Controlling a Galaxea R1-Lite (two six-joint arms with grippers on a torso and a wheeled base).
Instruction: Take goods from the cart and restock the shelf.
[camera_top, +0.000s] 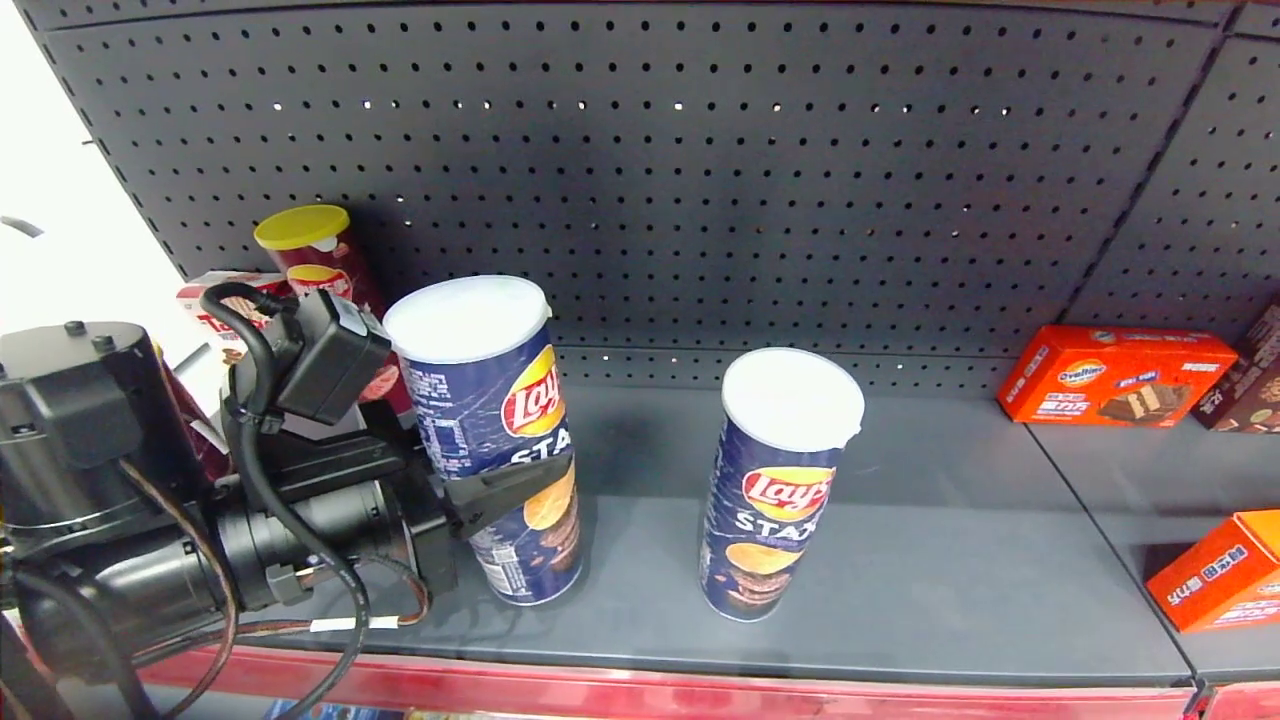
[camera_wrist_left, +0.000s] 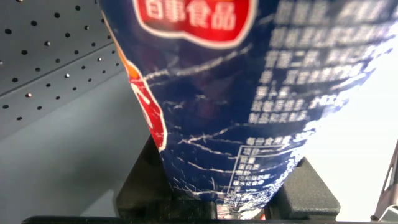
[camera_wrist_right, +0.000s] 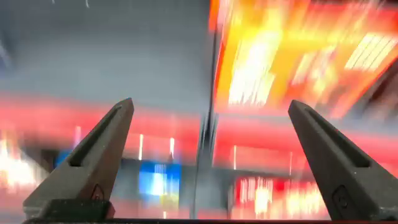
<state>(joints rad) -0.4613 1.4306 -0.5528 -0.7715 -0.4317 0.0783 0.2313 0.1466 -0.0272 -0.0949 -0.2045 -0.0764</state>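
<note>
1. Left end effector. The left gripper (camera_top: 505, 485) is clenched around a dark blue chip canister (camera_top: 500, 400) at mid-height. In the head view one black finger (camera_top: 520, 480) crosses the front of the wrap. In the left wrist view the tube sits between the two dark pads (camera_wrist_left: 140, 193).

2. Held item. You find this canister at 8 o'clock from the centre of the head view, on the left part of the shelf deck (camera_top: 950, 560). It stands about upright and has a white lid. Whether its base touches the deck cannot be told.

3. Labelling. The front of the wrap carries a round red-and-yellow logo, white block lettering below it and a picture of chips. The side facing the wrist camera carries a red patch with white characters and rows of fine white print.

4. Right end effector. The right gripper (camera_wrist_right: 211, 155) is released, with its fingers (camera_wrist_right: 93, 168) spread wide. The scene behind it is blurred red and orange.

5. Stock on the shelf.
- A second blue canister (camera_top: 775, 480) with the same label stands free at 3 o'clock from the held one, apart from it.
- A dark red canister with a yellow lid (camera_top: 320, 255) stands at 10 o'clock, against the perforated back panel (camera_top: 700, 150).
- A red-and-white box (camera_top: 215, 300) lies just beside it.
- An orange box (camera_top: 1115, 375) showing a chocolate bar lies at 3 o'clock.
- A dark brown box (camera_top: 1250, 385) lies next to it.
- Another orange box (camera_top: 1215, 570) lies at 4 o'clock, at the edge.
</note>
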